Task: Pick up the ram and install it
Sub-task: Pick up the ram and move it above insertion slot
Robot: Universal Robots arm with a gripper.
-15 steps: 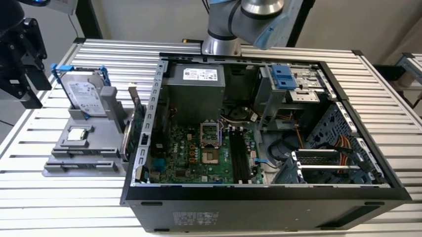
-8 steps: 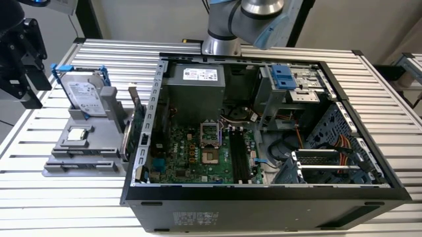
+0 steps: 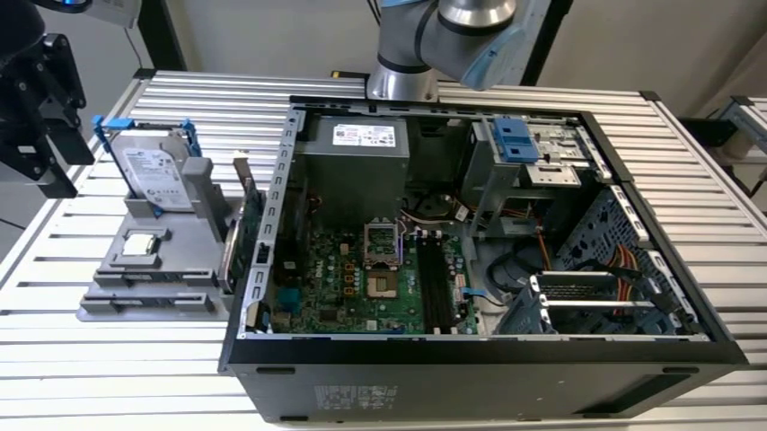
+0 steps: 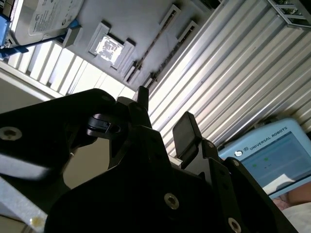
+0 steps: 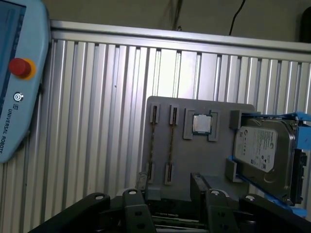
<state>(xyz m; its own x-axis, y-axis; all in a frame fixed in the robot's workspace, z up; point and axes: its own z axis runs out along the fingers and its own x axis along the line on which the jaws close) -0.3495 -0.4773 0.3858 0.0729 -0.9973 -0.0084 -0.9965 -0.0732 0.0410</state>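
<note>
Black angular jaws apart and empty, above ribbed aluminium bench (image 5: 97,121) and flat grey slotted tray (image 5: 204,155).

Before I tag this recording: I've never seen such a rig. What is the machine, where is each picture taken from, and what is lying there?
The machine is one robot arm standing at the edge of a slatted metal table. The exterior view comes from a camera off the arm; both wrist views come from cameras riding near its hand. On the table sits an open computer case with its green mainboard exposed. At the exterior view's left a grey holder carries a hard drive in a blue frame, a small square chip and, apparently, the ram: thin strips standing on edge. The hand hangs near that holder, open and empty. The pale blue slab is a control tablet.
</note>
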